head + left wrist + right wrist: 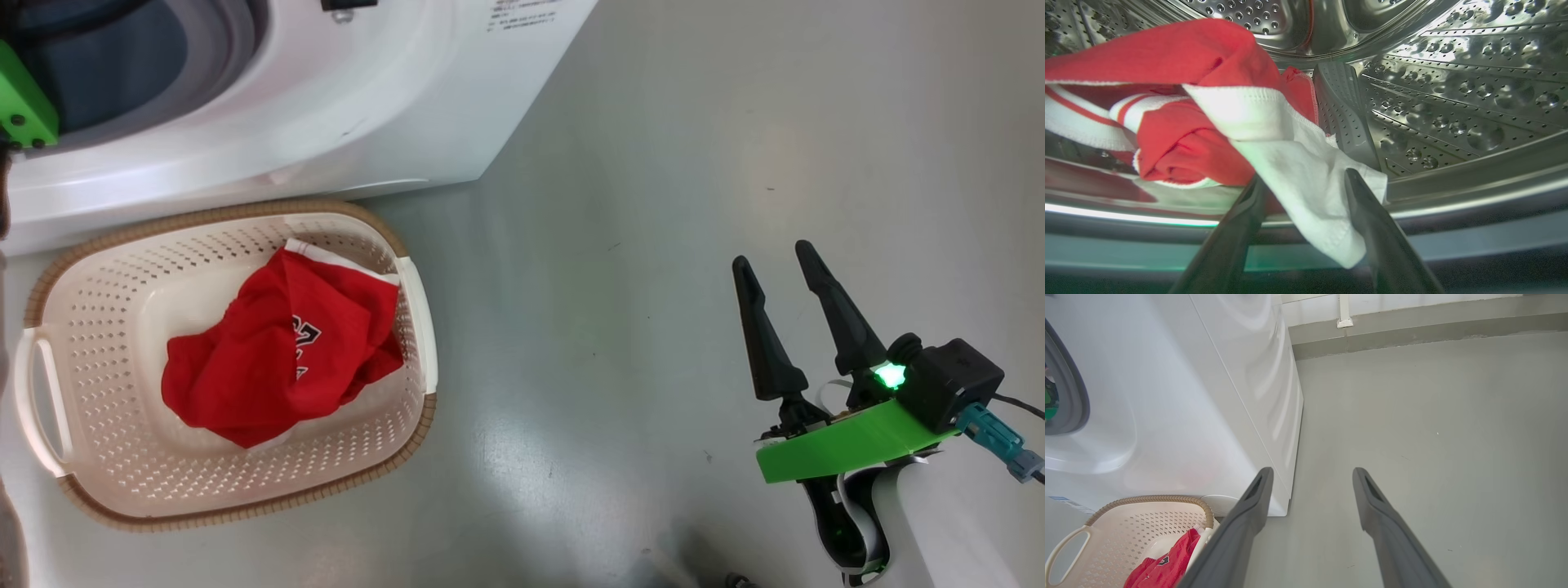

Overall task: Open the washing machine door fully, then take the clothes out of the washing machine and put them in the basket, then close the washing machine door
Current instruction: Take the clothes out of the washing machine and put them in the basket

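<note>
The head camera looks steeply down at the basket [98, 343]. The right wrist shares it. The left wrist peers close into the drum [1453, 102].

Smooth grey-green floor [669, 147], glossy, spreading right and far. Pale glare patch [522, 457] on it toward the near middle. A few tiny dark specks [614, 245] scattered over it, well apart. At the far edge, a darker grey skirting band [1412, 335] running left to right along the foot of a pale wall [1433, 302]. Against that wall, a slim white upright strip [1344, 306], ending in a small bracket at the band's top. Small dark bit [739, 581] at the near edge, too cropped to tell.
</note>
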Available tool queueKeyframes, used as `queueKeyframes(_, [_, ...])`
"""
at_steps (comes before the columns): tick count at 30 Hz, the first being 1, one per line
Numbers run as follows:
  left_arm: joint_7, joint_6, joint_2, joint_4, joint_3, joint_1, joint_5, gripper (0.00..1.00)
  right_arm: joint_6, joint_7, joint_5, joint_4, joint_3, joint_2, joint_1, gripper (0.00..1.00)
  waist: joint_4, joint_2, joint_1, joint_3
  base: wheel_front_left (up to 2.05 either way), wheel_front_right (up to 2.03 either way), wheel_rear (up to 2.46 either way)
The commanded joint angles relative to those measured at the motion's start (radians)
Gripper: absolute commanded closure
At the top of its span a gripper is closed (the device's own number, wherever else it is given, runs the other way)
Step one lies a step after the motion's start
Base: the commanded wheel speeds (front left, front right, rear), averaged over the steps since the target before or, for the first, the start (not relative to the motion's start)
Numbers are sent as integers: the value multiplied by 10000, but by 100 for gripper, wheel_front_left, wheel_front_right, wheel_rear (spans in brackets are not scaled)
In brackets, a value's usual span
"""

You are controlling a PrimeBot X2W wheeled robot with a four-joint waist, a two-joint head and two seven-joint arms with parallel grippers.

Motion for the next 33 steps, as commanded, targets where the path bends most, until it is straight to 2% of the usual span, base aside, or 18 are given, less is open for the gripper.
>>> queueKeyframes(1, [-50, -98, 505, -106, 24, -34, -7, 75, 75, -63, 66, -249, 177, -70, -35, 0, 1, 0, 0, 5, 0, 0, 0])
queueKeyframes(4, [-190, -107, 526, -103, -61, -65, -19, 100, 75, -63, 62, -260, 177, -70, -55, 0, 2, 0, 0, 10, 0, 0, 0])
queueKeyframes(23, [-1166, -133, 301, -382, -191, 226, -439, 100, 75, -63, -27, -184, 50, -70, -40, 0, 288, 0, 0, -297, 0, 0, 0])
queueKeyframes(33, [-1203, -13, -98, -3376, 706, 2032, -631, 100, 75, -63, -187, -125, -124, -70, 90, 0, 728, 0, 0, -825, 0, 0, 0])
